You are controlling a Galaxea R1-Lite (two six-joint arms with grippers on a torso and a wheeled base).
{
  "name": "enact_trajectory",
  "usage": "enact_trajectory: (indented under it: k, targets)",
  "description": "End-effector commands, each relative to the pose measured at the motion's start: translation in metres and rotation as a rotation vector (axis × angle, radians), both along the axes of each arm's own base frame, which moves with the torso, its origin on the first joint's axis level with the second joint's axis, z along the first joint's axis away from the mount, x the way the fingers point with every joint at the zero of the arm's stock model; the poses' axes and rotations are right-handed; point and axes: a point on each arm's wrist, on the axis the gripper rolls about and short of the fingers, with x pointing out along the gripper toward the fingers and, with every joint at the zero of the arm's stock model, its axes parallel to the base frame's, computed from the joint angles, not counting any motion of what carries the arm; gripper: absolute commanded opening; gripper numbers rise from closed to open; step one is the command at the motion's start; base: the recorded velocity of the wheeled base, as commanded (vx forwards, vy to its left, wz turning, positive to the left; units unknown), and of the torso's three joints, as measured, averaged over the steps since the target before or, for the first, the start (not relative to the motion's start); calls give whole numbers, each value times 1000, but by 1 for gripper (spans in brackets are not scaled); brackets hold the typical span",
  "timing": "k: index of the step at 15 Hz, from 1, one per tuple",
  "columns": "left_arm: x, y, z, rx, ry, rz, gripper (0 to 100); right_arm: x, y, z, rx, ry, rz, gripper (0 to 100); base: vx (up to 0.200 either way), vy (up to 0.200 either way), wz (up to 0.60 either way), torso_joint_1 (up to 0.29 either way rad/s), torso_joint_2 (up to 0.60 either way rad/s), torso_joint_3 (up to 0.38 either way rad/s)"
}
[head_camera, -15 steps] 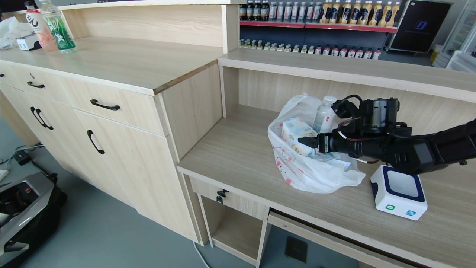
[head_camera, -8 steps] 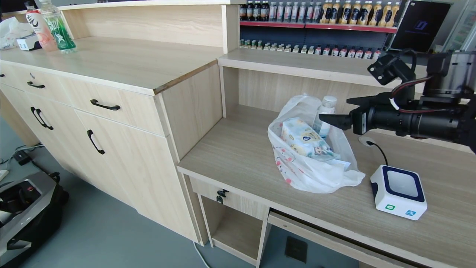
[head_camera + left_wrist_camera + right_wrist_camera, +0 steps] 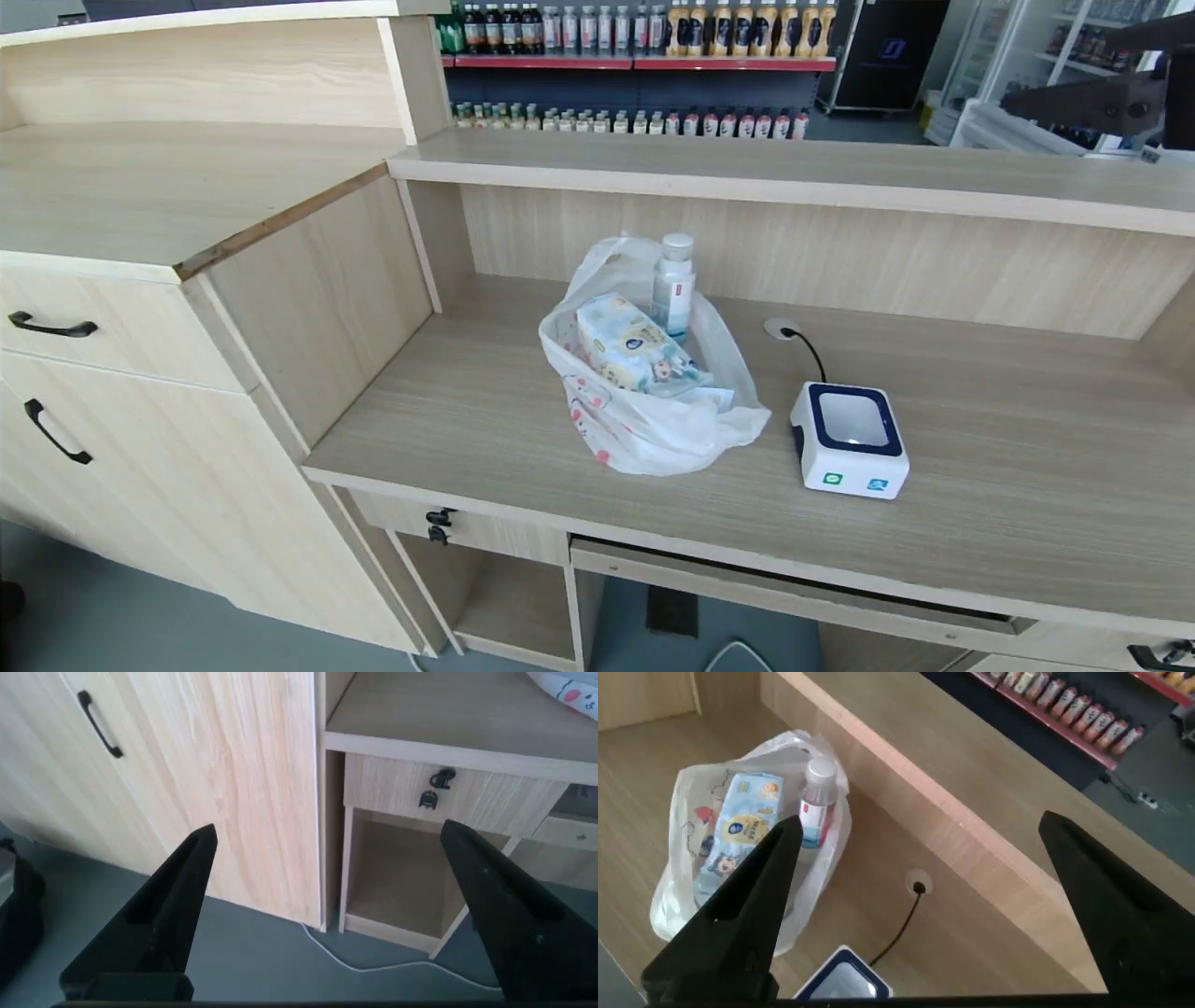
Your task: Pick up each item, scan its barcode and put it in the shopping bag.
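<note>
The shopping bag is seen just right of centre in the head view, resting on the tabletop with its mouth open. Two items are already held in it: a printed soft pack, laid tilted across the opening, and a clear bottle with a white cap, stood upright at the far side of the bag. The scanner is placed just to the right of the bag, apart from it, with its cable led back to a hole in the tabletop.

The right gripper is held high, far to the right of the bag; its jaws are spread wide and nothing is carried between them. The left gripper is likewise released and empty, and is held low beside the cabinet front, over the grey floor.

The bagging of these two items is judged to be done. Whether their barcodes were scanned cannot be told. As both items that can be made out at the tabletop lie inside the bag, the task is judged to be at or near its end; any further items would first have to be fetched.
</note>
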Motion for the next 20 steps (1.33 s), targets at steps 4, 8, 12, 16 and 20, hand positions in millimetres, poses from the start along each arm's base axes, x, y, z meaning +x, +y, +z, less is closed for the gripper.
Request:
enact_trajectory:
  k: [4, 8, 12, 16, 20]
  targets:
    - [0, 0, 0, 0, 0, 1, 100, -65, -34, 5, 46, 65, -375, 100, 0, 0, -450, 2, 3, 1]
    - [0, 0, 0, 0, 0, 1, 100, -133, -47, -77, 224, 231, -666, 100, 0, 0, 0, 0, 0, 0]
    - [0, 0, 0, 0, 0, 1, 100, -199, -33, -214, 290, 152, -632, 100, 0, 0, 0, 0, 0, 0]
    - [0, 0, 0, 0, 0, 1, 100, -225, -33, -326, 311, 47, -749, 100, 0, 0, 0, 0, 0, 0]
    - [0, 0, 0, 0, 0, 1, 100, -228, -34, -328, 484, 21, -760, 100, 0, 0, 0, 0, 0, 0]
